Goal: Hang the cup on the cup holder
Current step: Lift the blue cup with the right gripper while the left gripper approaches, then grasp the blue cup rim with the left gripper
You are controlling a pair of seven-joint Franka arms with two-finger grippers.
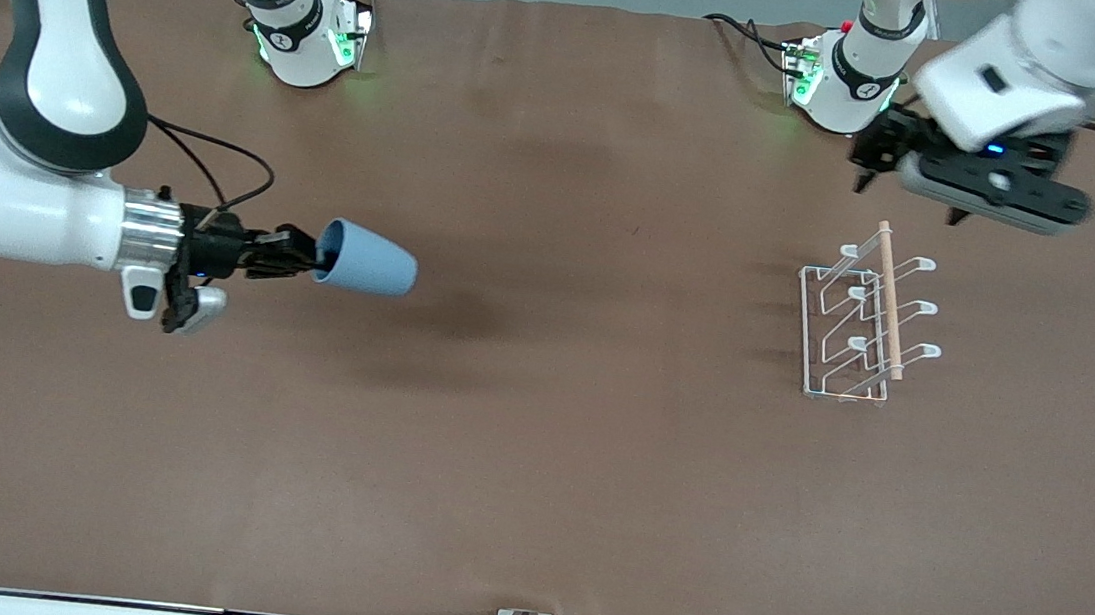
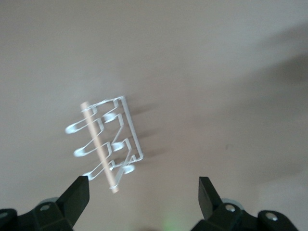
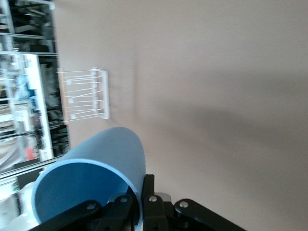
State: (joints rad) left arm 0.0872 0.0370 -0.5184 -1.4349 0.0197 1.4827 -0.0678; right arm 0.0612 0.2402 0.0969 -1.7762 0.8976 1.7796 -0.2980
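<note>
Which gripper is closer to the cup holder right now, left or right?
Left. The left gripper, open, hangs high above the cup holder. The right gripper is up over the right arm's end of the table, shut on the cup.

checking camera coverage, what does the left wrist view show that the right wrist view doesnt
Only the left wrist view shows the left pincer, open, hanging over the brown table with nothing between its fingers. Only the right wrist view shows the blue cup, held on its side by the right pincer, which is shut on the cup's rim, plus shelving past the table edge. Both show the white wire cup holder standing on the table with no cup on it.
</note>
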